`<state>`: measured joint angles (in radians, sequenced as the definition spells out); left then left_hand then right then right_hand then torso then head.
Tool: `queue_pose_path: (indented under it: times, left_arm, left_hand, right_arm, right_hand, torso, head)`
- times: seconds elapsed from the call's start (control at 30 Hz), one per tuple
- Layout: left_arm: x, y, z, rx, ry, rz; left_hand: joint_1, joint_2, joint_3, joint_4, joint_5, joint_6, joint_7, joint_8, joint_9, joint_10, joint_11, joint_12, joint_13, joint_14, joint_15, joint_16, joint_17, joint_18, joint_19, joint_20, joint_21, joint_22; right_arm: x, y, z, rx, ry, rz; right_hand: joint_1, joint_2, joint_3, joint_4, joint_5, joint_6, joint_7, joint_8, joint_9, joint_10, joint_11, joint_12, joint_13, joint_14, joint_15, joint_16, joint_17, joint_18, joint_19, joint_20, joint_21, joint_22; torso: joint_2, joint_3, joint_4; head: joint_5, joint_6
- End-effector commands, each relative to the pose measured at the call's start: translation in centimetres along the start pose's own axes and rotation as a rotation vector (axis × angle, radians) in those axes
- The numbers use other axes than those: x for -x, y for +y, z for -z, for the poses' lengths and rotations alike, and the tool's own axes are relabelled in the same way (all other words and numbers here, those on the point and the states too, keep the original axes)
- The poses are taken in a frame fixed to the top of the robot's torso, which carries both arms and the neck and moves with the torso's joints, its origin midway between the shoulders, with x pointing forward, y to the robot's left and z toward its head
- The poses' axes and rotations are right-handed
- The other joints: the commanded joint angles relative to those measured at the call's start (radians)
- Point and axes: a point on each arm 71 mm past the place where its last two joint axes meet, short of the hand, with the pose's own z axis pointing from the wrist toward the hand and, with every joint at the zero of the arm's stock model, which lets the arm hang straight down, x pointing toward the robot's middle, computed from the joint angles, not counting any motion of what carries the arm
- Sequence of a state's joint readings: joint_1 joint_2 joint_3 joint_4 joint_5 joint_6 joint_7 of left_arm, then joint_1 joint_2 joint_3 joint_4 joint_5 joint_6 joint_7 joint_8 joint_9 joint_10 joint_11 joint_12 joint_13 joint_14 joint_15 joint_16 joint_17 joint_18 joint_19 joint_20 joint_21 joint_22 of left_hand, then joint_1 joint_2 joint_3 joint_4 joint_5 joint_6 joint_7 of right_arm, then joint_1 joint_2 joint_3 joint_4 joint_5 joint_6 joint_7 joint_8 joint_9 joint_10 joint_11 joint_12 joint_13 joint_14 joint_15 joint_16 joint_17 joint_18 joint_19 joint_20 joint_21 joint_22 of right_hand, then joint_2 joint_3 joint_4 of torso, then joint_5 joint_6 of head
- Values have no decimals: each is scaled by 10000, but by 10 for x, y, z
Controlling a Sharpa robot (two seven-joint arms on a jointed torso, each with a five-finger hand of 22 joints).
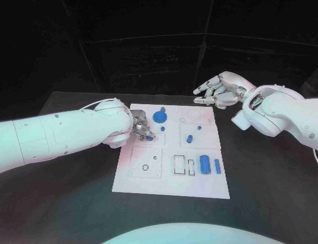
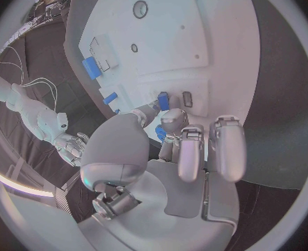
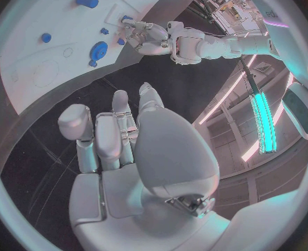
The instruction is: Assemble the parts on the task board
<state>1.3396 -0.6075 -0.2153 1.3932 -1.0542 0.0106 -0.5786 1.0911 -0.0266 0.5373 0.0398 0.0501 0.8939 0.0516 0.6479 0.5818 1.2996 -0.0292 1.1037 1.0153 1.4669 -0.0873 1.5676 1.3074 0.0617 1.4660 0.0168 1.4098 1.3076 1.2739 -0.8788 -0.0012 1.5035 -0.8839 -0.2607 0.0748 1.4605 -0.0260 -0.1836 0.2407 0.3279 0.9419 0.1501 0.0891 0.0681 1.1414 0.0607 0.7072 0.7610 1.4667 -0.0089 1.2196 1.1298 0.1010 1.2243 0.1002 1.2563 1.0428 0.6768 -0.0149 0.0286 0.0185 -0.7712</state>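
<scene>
On the black table (image 1: 276, 193) lies the white task board (image 1: 172, 152), and we take it as our landmark. Over its left edge we see the left hand (image 1: 140, 129), its fingertips (image 2: 169, 119) pinching a small blue part (image 2: 164, 101) above the board's surface. Just beyond that hand a blue gear (image 1: 160, 117) sits on the board; toward the board's near right stand a blue cylinder (image 1: 204, 163) and a slimmer blue peg (image 1: 218, 166). Past the board's far right corner we find the right hand (image 1: 221, 90) above the table, fingers loosely curled and apart, holding nothing.
</scene>
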Motion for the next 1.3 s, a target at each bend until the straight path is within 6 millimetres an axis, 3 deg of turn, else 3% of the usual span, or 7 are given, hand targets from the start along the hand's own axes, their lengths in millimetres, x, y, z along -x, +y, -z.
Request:
queue_pose_path:
  times: [0.03, 0.5, 1.03, 1.3]
  left_arm:
    - [-4, 2, -1, 199, 266, -237]
    - [-3, -3, -5, 215, 323, -243]
    - [-2, -5, -9, 286, 411, -314]
    - [-1, -6, -10, 302, 415, -304]
  left_hand:
    - [-70, -84, 1364, -1288, 60, 39, -101, 63, 41, 81, -17, 57, 19, 1039, -44, 32, 2634, -102, 276, 6, -1, 163]
    - [-1042, -530, 536, -616, 45, 325, -246, 290, 180, 211, -126, 252, 182, 1039, -132, 32, 2634, -116, 310, -73, 25, 253]
    - [-1338, -548, 9, -308, 46, 448, -288, 357, 213, 299, -162, 409, 331, 1039, -163, 32, 2634, -149, 368, -106, 122, 421]
    - [-1791, -610, -658, 106, 39, 537, -286, 402, 233, 352, -160, 496, 403, 1039, -164, 32, 2634, -159, 385, -111, 145, 476]
  right_arm:
    - [0, 2, -1, 139, 66, 18]
    - [0, 2, -1, 142, 57, 18]
    - [-1, 3, 0, 134, 78, 13]
    - [-1, 3, 0, 129, 82, 13]
  right_hand:
    - [-17, 97, -59, 26, 57, 17, -37, 42, 15, 40, -31, -33, -9, 50, -76, -55, -8, 129, 3, -52, -61, -16]
    - [-33, 103, -85, 40, 48, 17, -36, 45, 15, 38, -29, -35, -24, 44, -74, -85, -33, 136, -19, -52, -90, -55]
    - [-35, 98, -96, 41, 33, 16, -36, 45, 15, 36, -29, -35, -29, 42, -74, -91, -37, 136, -18, -52, -93, -57]
    - [-40, 96, -108, 44, 13, 15, -36, 46, 15, 34, -28, -36, -35, 40, -73, -102, -46, 141, -31, -51, -109, -79]
  torso:
    - [1, 3, -4]
    - [2, 8, -6]
    - [4, 4, -4]
    - [-3, 4, 5]
  head:
    - [7, -8]
    - [-5, -6]
    - [-70, -20]
    - [-78, -25]
